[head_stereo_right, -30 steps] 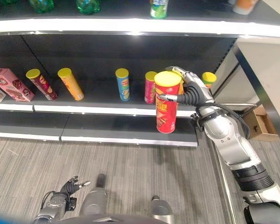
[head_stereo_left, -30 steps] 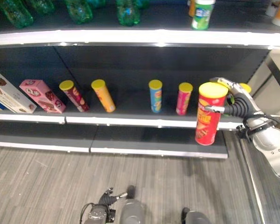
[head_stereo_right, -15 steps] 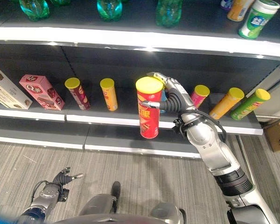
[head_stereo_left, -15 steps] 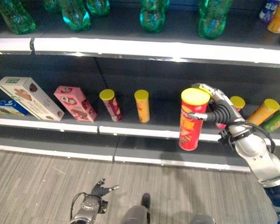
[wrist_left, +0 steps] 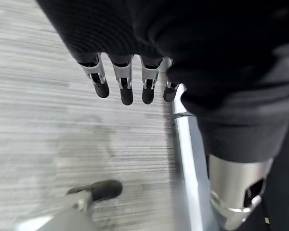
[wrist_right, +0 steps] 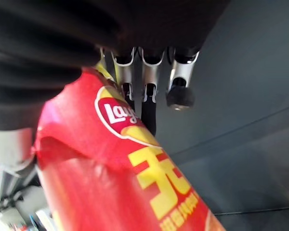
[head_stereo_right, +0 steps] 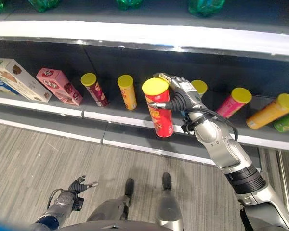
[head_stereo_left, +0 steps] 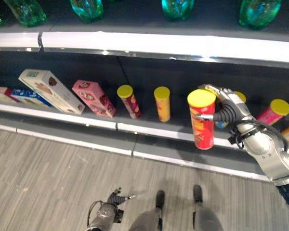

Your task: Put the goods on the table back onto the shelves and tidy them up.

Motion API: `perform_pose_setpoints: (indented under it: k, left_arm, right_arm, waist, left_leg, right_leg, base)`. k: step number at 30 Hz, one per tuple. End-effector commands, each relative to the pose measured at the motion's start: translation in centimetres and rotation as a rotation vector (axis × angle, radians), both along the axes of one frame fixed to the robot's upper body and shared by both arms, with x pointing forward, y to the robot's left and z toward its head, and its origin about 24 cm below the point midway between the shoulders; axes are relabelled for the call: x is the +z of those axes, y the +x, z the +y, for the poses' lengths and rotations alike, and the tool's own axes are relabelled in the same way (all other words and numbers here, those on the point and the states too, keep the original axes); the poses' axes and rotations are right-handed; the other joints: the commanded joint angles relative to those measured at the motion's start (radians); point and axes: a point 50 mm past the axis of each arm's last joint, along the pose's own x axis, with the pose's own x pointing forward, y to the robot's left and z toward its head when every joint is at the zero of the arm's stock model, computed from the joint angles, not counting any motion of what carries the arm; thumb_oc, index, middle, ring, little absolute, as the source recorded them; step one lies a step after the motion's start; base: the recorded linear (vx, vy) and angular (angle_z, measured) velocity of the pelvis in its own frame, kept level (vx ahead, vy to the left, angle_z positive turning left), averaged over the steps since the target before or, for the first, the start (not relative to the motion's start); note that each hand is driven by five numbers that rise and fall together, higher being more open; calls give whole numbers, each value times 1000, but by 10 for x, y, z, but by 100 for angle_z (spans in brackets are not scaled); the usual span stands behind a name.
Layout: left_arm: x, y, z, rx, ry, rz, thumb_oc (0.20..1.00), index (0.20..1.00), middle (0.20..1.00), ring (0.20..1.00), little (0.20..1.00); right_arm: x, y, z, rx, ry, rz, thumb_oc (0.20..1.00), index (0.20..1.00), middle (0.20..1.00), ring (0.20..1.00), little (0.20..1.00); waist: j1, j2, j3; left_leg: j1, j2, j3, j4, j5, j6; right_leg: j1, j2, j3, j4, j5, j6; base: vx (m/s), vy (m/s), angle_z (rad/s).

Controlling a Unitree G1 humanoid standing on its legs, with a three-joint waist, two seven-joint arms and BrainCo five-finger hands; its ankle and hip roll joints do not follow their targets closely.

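Left eye view shows us the tall red cardboard crisp tube with a yellow plastic lid (head_stereo_left: 202,120) held upright in front of the middle shelf (head_stereo_left: 149,131), its lid level with the row of goods behind it. Our right robot hand (head_stereo_left: 226,108) has its fingers and thumb curled round the tube's upper part, just under the lid; in the right wrist view we see the fingers (wrist_right: 147,86) lying against the red wall of the tube.

Behind and to the left of it on the same shelf stand a yellow-lidded orange tube (head_stereo_left: 162,103) and a dark red tube with a yellow lid (head_stereo_left: 129,101). Further left we see a pink carton (head_stereo_left: 93,98) and a white carton (head_stereo_left: 50,91), tilted. To the right stands a pink tube with a yellow lid (head_stereo_left: 273,111). Green bottles (head_stereo_left: 86,7) stand on the shelf above.

Our left robot hand (head_stereo_right: 76,186) hangs low over the grey striped floor (head_stereo_left: 48,178), fingers (wrist_left: 126,84) loosely straight and holding nothing.
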Motion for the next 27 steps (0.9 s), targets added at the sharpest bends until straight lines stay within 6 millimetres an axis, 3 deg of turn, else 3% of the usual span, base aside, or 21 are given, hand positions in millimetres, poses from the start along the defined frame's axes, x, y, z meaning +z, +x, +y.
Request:
perform_pose_setpoints:
  k: [1,6,13,24,27]
  left_arm:
    - [13,23,11,8,64,-68,1000,1000,1000,1000,1000]
    - [18,35,2,-2,93,-109,1000,1000,1000,1000,1000]
    - [27,52,-11,-25,108,-185,1000,1000,1000,1000,1000]
    - [36,61,-11,-47,118,-243,1000,1000,1000,1000,1000]
    - [36,61,-14,-61,106,-247,1000,1000,1000,1000,1000]
  right_arm:
    - [40,-5,13,21,8,-272,200,200,200,200,200]
    - [48,-2,23,-32,13,-436,200,200,200,200,200]
    - [59,8,20,-154,101,-599,200,200,200,200,200]
    - [79,16,-6,-352,156,-769,200,200,200,200,200]
    - [84,13,-19,-412,165,-818,200,200,200,200,200]
  waist:
    - [14,-30,-4]
    - [18,-9,37]
    - [30,19,85]
    - [51,90,138]
    - [52,126,150]
  left_leg:
    - [-50,36,31,139,-162,-52]
    - [-82,47,30,130,-146,-56]
    - [-126,44,29,125,-128,-59]
    - [-191,30,17,98,-88,-73]
    - [-210,21,9,70,-66,-75]
  right_leg:
    - [-4,-87,14,164,-225,57]
    - [-38,-86,10,171,-226,54]
    - [-84,-94,7,183,-220,56]
    - [-136,-120,-29,191,-210,63]
    - [-151,-133,-44,190,-208,68]
  base:
    - [-3,-56,-1]
    - [-36,-12,1]
    - [-53,6,3]
    - [-24,-8,13]
    - [-6,-9,27]
